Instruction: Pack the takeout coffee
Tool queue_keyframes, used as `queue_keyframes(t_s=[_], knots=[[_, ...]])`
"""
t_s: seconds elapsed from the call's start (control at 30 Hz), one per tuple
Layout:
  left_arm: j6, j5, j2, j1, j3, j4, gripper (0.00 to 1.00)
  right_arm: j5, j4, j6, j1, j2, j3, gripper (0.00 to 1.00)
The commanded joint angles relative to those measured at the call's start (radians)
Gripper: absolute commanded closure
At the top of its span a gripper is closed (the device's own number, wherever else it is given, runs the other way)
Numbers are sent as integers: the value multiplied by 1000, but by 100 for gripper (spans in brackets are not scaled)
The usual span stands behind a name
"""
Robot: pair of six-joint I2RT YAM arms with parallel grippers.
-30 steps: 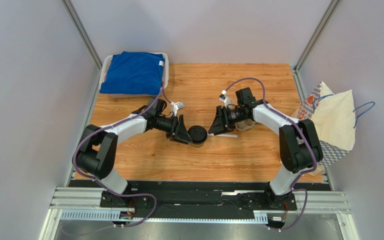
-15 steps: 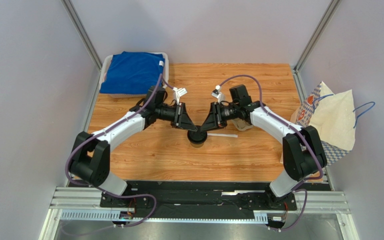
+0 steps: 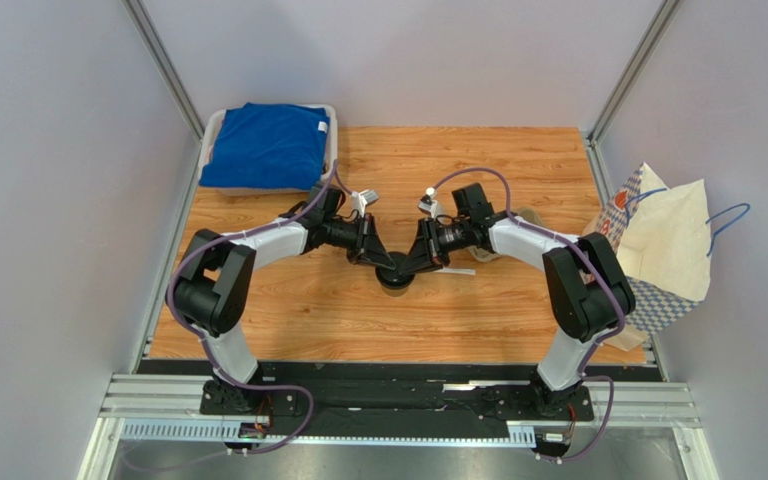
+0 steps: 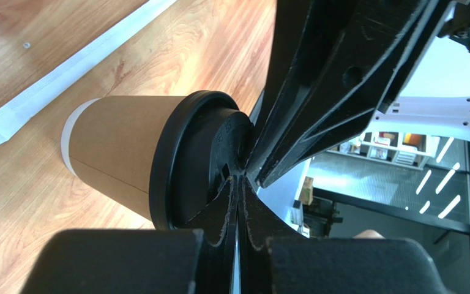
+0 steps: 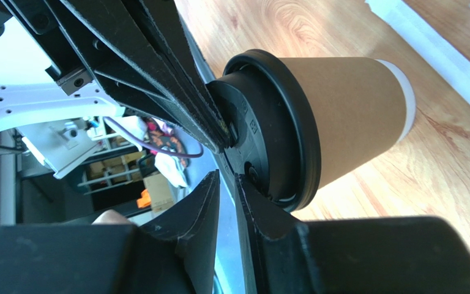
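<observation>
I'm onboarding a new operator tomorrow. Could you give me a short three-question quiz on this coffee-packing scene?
1. True or false: the takeout coffee has its black lid on.
2. What lies on the table just right of the coffee in the top view? A) a spoon B) a white wrapped straw C) a napkin
3. Is the left gripper open or shut?

Key: 1 true; 2 B; 3 shut, with its tips at the lid.
</observation>
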Motion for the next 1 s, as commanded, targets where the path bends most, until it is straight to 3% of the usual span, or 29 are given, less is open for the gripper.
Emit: queue_keyframes(t_s=[0.0,0.27,0.5,0.63,0.77,0.97], knots=[[52,-59,57,12,2,-34,99,106,-10,-44,-4,72,-21,76],[61,-44,66,17,-3,-33,100,97,-23,-64,-27,108,-19,77],[-24,53,-58,-9,35,131,84,22,-75,-110,16,-4,96,70],[-83,77,-104,-19,48,162,80,-9,-101,-87,16,-71,151,65],[-37,53,-179,16,49,89,78,0,-151,-80,-7,-164,111,63],[145,-116,-212,66,34,-164,79,184,-176,-96,-41,-249,-24,65]])
